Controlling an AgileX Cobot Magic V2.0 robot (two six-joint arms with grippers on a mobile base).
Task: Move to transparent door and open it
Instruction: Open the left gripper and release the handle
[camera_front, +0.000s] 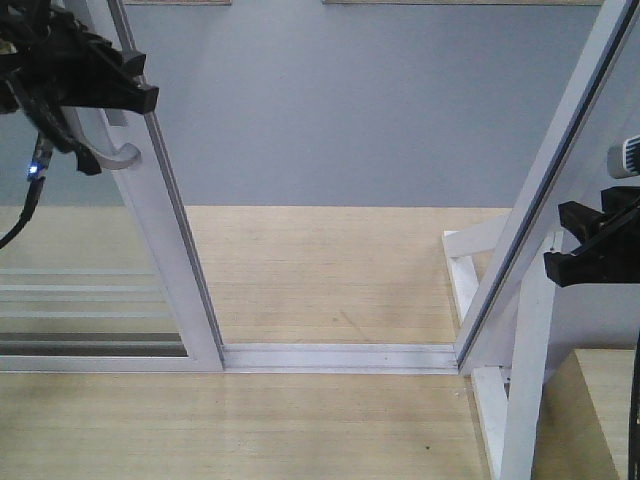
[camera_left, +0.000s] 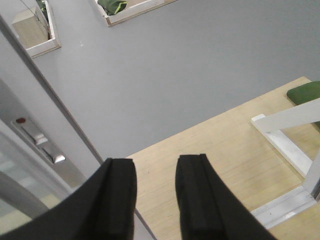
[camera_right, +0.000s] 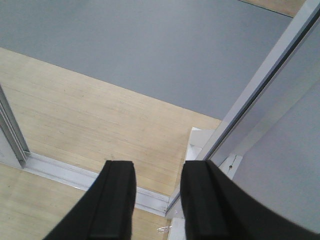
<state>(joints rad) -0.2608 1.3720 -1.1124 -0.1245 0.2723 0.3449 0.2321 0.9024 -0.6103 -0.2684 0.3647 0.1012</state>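
Note:
The transparent door (camera_front: 80, 300) stands at the left, a glass panel with thin white bars in a white frame (camera_front: 170, 250). Its curved grey-white handle (camera_front: 118, 155) sits on the frame's stile. The door stands well to the left of the right jamb (camera_front: 540, 200), with a wide gap over the floor track (camera_front: 340, 355). My left gripper (camera_front: 140, 95) is open and empty, just above the handle, by the stile. In the left wrist view the left gripper (camera_left: 156, 167) points past the lock plate (camera_left: 42, 142). My right gripper (camera_front: 565, 240) is open and empty beside the jamb; it also shows in the right wrist view (camera_right: 157, 170).
A white wooden brace (camera_front: 520, 380) props the jamb at the right, next to a light wood block (camera_front: 605, 400). Light wood flooring gives way to grey floor (camera_front: 350, 100) beyond the track. A green item (camera_left: 305, 92) and wood-edged trays (camera_left: 42, 35) lie farther off.

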